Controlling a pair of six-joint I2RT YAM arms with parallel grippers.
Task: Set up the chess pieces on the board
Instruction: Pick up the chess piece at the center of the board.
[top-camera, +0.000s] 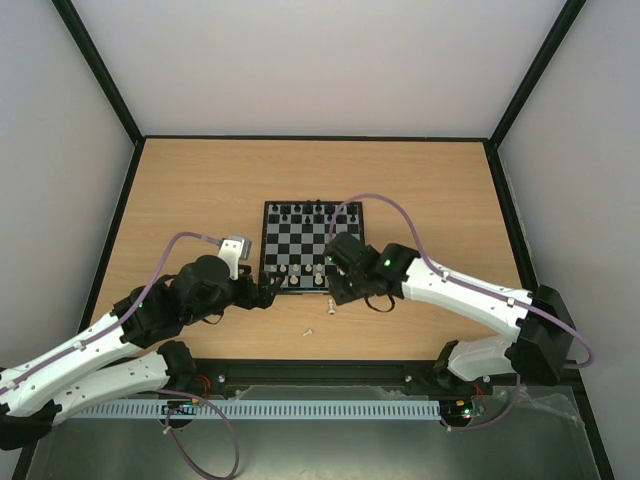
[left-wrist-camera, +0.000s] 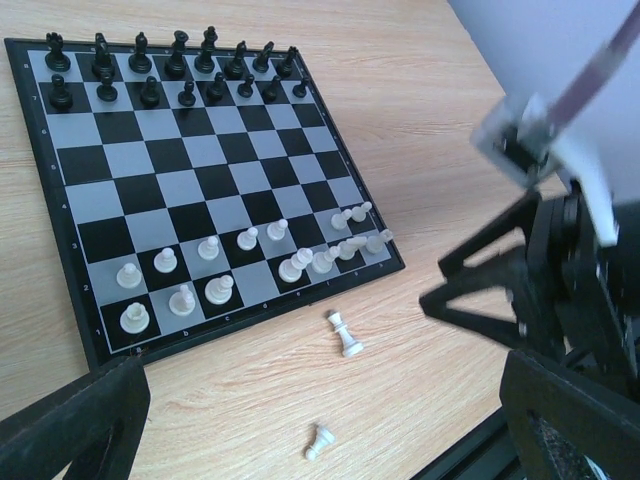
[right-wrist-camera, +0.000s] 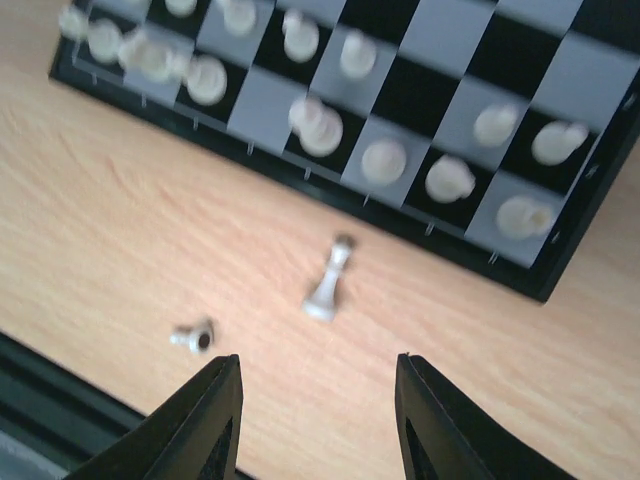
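Far left, cut off by the frame edge in the overhead view: white-and-black left arm, stretched over the light wooden surface. Left tool spread wide and pinching nothing, just beside the near-left corner of the small square chessboard with black and pale grey squares and a thin black border. In its own wrist view, only two dark finger stubs, clipped by the bottom edge.

On the board, tiny cream-white plastic chess pieces upright along the two near rows, small black chess pieces along the two far rows. Rightmost white pieces crowded and smeared in the left wrist view, too close together to count. From above, that same near-right corner partly hidden under the right arm.

Off the board, lying on their sides on the wood just in front of its near edge: one taller white piece and, closer to the arm bases, one tiny white piece. Mere specks from above, outlines clearer from the wrists, kind not identifiable.

Right tool above the wood, fingers apart with bare surface between them, the taller fallen piece just beyond the tips and untouched. Right wrist view blurred throughout, board pieces reduced to pale blobs. Black rows visible only from overhead and the left wrist.
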